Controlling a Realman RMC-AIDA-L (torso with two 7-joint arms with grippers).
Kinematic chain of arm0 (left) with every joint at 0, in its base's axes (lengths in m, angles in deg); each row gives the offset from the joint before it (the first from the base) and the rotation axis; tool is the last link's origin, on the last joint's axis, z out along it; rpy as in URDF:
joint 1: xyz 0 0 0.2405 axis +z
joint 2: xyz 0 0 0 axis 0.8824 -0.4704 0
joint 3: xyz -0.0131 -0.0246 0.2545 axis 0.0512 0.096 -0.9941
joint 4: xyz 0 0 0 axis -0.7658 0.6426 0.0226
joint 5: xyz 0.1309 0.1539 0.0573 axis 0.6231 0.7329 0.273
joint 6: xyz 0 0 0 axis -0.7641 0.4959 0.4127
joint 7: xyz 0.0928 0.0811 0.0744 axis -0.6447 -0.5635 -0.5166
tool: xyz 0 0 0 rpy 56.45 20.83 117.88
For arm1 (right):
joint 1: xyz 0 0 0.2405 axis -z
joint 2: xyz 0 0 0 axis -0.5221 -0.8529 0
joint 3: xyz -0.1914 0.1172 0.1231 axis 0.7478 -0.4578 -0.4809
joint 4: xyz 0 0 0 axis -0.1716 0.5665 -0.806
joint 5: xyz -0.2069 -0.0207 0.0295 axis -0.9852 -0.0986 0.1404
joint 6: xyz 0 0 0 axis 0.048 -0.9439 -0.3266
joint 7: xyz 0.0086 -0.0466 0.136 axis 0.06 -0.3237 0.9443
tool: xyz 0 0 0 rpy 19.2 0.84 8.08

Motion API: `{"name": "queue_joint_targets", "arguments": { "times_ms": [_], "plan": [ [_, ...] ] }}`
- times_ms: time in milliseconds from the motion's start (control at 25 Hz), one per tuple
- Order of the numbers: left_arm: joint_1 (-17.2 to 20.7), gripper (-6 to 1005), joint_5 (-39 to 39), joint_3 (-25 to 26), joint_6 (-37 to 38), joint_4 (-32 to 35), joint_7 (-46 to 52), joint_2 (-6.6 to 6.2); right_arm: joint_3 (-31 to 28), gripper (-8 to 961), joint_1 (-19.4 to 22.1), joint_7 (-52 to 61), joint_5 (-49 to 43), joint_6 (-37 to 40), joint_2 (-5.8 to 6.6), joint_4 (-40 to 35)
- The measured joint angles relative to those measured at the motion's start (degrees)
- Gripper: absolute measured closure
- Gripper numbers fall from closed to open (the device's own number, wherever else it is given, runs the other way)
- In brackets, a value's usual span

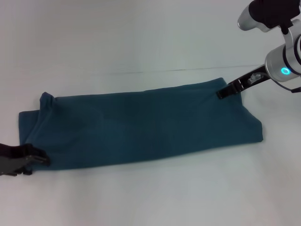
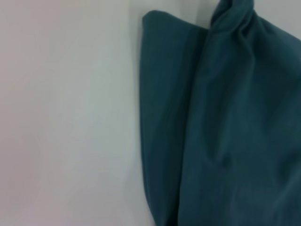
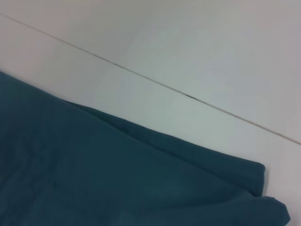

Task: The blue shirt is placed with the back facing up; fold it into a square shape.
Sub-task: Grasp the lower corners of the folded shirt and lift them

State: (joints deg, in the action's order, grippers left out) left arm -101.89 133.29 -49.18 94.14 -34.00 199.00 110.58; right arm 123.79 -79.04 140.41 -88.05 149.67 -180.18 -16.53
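Already blue shirt (image 1: 141, 125) lies as long band on white table (image 1: 141, 37). Left gripper (image 1: 40, 159) at near-left corner, right gripper (image 1: 222, 92) at far-right corner; finger state: cannot tell. Next, probably: fold ends inward.

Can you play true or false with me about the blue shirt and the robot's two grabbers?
1. The shirt lies folded into a long strip. True.
2. The right gripper is at the strip's far right corner. True.
3. The left gripper is high above the table. False: it is low, at the strip's near left corner.
4. The shirt is red. False: it is teal-blue.
5. White letters show on top. False: only plain cloth shows.
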Motion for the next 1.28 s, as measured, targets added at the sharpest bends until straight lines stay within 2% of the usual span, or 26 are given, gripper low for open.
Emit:
{"name": "queue_joint_targets", "arguments": {
  "times_ms": [400, 600, 840, 1080, 1280],
  "plan": [
    [-0.1, 581, -0.3, -0.4, -0.7, 0.4, -2.4, 0.25, 0.0, 23, 0.3, 0.0, 0.0, 0.1, -0.47, -0.2],
    [-0.1, 820, -0.3, -0.4, -1.6, 0.4, -3.4, 0.38, -0.2, 23, 0.6, 0.0, 0.1, 0.4, -0.51, -0.2],
    [-0.1, 888, -2.2, -0.3, -1.6, 0.2, -5.5, 0.52, -1.7, 22, 1.8, 1.8, 0.3, 2.9, 0.15, -1.0],
    [-0.5, 888, -3.2, -0.3, -1.6, 0.1, -7.2, 0.50, -4.9, 23, 3.6, 4.2, 0.0, 10.4, 0.85, -3.6],
    [-0.6, 888, -3.3, -0.4, -1.7, -0.1, -8.1, 0.50, -5.0, 29, 6.6, 5.2, 0.0, 15.2, 0.21, -6.1]
  ]
}}
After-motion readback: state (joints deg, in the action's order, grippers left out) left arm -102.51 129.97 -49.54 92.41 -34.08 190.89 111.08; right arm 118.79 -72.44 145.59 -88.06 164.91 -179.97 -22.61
